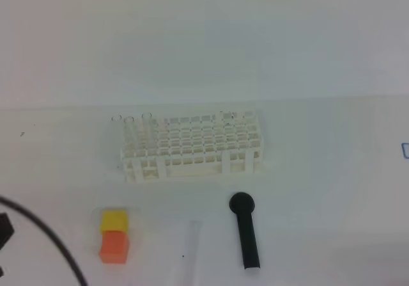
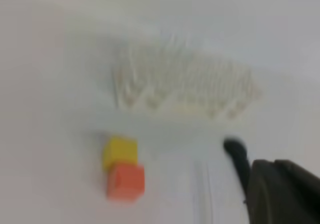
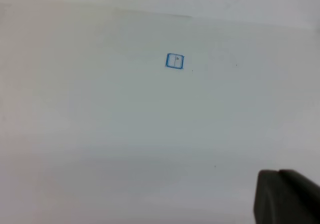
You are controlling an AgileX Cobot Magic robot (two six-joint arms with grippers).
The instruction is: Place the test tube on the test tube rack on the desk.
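One test tube point(image 1: 190, 244) lying flat on the desk point(image 1: 319, 171), near the front edge of the high view, between the orange block point(image 1: 114, 246) and the black round-headed stick point(image 1: 245, 230). Clear glass, barely visible; long axis running front to back, roughly in line with the stick. Which end carries the open rim: cannot tell. Seen again as a faint pale streak point(image 2: 202, 194) in the blurred left wrist view. Apart from everything around it, untouched by either arm.

Behind it, well apart, the test tube rack point(image 1: 192, 146): white lattice, two tiers, long side across the view. Several clear tubes point(image 1: 131, 129) upright in holes at its left end, rims showing as small rings; more rims faintly at the right rear.

Left of the lying tube, a yellow block point(image 1: 114, 220) touching the orange one, yellow at the rear. Stick with round head toward the rack.

Surface: plain white, matt, a few dark specks; pale wall behind, meeting the desk just beyond the rack. Black cable point(image 1: 48, 238) curving across the lower left corner.

Markings: a small blue square outline point(image 3: 174, 61) drawn on the desk, with a mark inside too small to read.

Left gripper point(image 2: 285, 191): only a dark body edge at lower right of its view; finger spacing cannot be told. Right gripper point(image 3: 287, 196): likewise a dark corner only; finger spacing cannot be told.
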